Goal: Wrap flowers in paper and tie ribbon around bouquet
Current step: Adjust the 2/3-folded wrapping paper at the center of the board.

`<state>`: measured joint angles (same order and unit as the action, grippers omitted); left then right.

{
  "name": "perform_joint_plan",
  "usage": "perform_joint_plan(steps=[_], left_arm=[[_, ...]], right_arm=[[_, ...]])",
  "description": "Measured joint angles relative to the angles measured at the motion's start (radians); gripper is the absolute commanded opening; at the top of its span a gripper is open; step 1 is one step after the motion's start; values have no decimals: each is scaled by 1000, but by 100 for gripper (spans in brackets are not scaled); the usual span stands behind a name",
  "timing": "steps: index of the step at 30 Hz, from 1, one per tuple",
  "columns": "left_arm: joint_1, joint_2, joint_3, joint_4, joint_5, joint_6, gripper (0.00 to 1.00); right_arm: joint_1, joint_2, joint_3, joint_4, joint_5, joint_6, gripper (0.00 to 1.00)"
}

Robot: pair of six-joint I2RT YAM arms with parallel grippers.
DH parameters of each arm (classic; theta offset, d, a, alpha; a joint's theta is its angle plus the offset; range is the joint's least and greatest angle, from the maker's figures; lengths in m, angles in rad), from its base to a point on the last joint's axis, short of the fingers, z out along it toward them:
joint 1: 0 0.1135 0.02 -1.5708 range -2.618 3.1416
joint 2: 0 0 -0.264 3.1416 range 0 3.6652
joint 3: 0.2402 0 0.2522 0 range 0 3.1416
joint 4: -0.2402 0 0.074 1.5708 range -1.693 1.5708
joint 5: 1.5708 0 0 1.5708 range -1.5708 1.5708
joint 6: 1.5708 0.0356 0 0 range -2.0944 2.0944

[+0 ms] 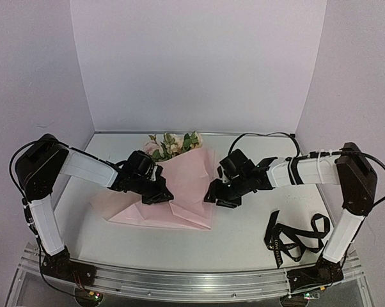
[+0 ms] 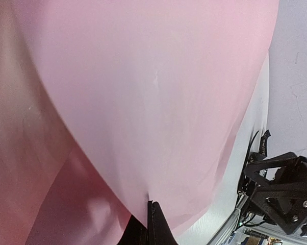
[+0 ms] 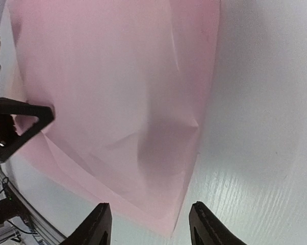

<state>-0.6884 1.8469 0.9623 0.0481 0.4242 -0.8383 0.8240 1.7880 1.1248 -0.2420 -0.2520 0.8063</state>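
The pink paper (image 1: 183, 192) lies folded over the flowers (image 1: 173, 144), whose pale blooms and leaves stick out at its far end. My left gripper (image 1: 159, 192) sits on the paper's left side. In the left wrist view it (image 2: 150, 205) is shut on a raised fold of the paper (image 2: 143, 92). My right gripper (image 1: 216, 195) hovers at the paper's right edge. Seen from the right wrist it (image 3: 149, 217) stands open, with the paper's (image 3: 118, 76) near corner between the fingers (image 3: 202, 219), untouched. The black ribbon (image 1: 295, 235) lies looped at the front right.
White walls close off the back and both sides of the white table (image 1: 250, 224). A metal rail (image 1: 192, 279) runs along the near edge between the arm bases. The right arm's elbow (image 1: 355, 179) stands behind and to the right of the ribbon.
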Motion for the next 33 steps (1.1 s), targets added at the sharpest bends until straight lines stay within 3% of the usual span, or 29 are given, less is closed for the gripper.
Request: perform_joint_plan(steps=[7, 18, 29, 33], left_arm=[[-1, 0, 0, -11, -8, 0, 0], [-10, 0, 0, -67, -44, 0, 1], [-12, -72, 9, -199, -103, 55, 31], [-12, -159, 25, -275, -130, 89, 35]], right_arm=[[-1, 45, -41, 190, -118, 99, 34], [42, 120, -175, 406, -135, 242, 30], [141, 133, -216, 538, -58, 412, 27], [172, 142, -216, 563, -19, 468, 26]])
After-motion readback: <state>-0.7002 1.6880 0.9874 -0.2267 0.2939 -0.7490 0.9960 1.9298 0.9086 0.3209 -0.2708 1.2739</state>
